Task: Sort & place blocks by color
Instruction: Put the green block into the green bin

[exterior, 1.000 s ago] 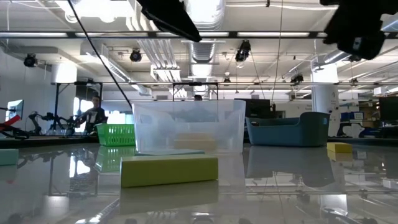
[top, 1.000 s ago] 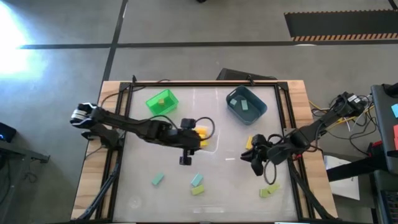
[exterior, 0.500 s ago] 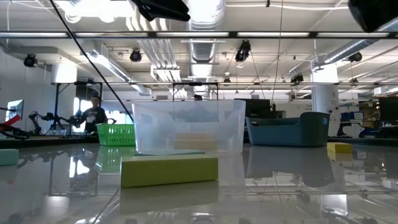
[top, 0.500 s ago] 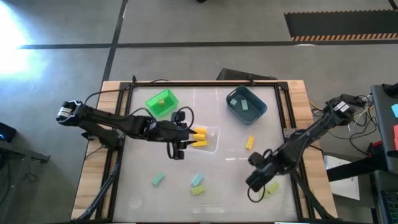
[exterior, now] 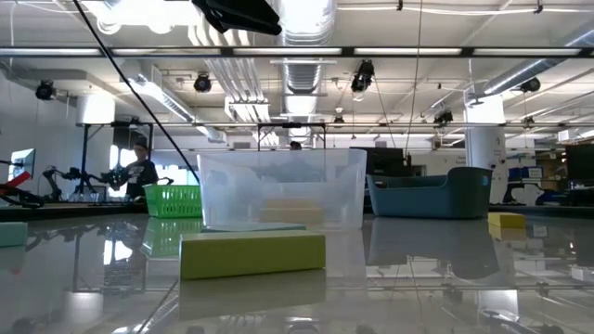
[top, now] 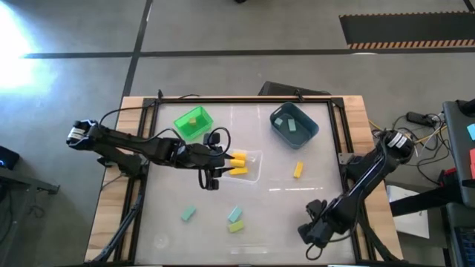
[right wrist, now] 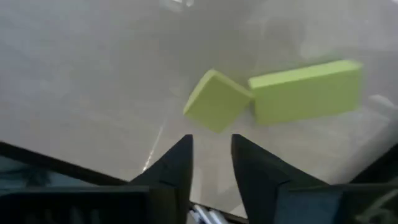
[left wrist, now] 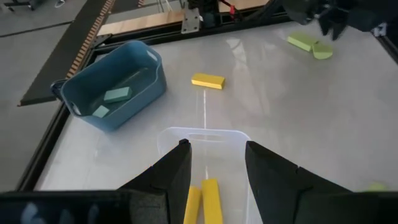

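The right gripper (top: 312, 231) has swung from the middle right of the glossy white worktop (top: 274, 211) down to about five o'clock, and now hovers over two light green rectangular blocks (right wrist: 273, 96) that lie touching, corner to end. Its fingers (right wrist: 174, 165) stand a little apart with nothing between them. That looks like the approach for the next pick, so a green block is probably the one in hand.

The left gripper (top: 210, 178) has drawn back from the middle of the worktop to the nine o'clock edge of the clear plastic bin (top: 252, 165) and has held there for the last half second. Its fingers (left wrist: 171, 180) are spread and hold nothing. Three yellow rectangular blocks (top: 237, 163) lie side by side in that bin, so a yellow drop seems just finished.

The sort is part way along. The bright green slatted bin (top: 193, 122) at eleven o'clock holds one light green block, and the dark blue-grey tub (top: 294, 124) at one o'clock holds two pale teal blocks (left wrist: 117, 94). Still loose are a yellow block (top: 297, 170) at three o'clock, and toward six o'clock a teal block (top: 188, 213), another teal one (top: 234, 215) and a light green one (top: 236, 227) just beside it. All are small, flat-sided slabs lying flat.
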Available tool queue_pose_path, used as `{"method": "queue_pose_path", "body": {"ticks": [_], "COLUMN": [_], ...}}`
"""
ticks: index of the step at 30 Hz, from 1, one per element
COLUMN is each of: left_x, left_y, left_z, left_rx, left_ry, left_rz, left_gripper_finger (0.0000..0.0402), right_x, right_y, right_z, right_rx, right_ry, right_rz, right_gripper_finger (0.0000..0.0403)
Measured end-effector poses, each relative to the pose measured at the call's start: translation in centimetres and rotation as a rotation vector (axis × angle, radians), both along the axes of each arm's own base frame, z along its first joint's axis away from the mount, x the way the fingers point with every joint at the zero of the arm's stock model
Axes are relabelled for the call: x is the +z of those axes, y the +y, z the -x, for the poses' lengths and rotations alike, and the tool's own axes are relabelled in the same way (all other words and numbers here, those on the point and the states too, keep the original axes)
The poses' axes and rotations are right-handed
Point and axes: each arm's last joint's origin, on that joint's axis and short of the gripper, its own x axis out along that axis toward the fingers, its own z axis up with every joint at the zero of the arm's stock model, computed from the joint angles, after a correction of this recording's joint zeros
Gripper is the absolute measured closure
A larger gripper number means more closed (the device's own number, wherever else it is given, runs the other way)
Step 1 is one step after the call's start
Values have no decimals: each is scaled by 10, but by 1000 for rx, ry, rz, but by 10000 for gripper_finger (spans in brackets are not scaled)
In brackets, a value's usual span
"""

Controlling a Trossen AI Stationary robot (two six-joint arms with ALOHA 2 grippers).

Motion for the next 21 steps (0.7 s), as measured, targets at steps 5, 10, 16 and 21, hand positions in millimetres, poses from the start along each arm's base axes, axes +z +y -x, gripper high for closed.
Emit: {"method": "queue_pose_path", "body": {"ticks": [5,10,16,21], "left_x": [0,0,0,0], "left_y": [1,2,3,3], "left_z": [0,0,0,0], "left_rx": [3,45,52,48], "left_ry": [1,-3,-4,-1], "left_rz": [-31,-57,-60,-77], "left_gripper_finger": [267,267,267,267], "right_x": [-12,-22,-29,-35], "right_y": [10,13,15,16], "right_z": [-2,-4,-7,-7], "right_rx": [-38,-72,-91,-112], "right_ry": [11,31,34,52], "right_rz": [-5,14,23,42], "right_gripper_finger": [232,163,114,101]}}
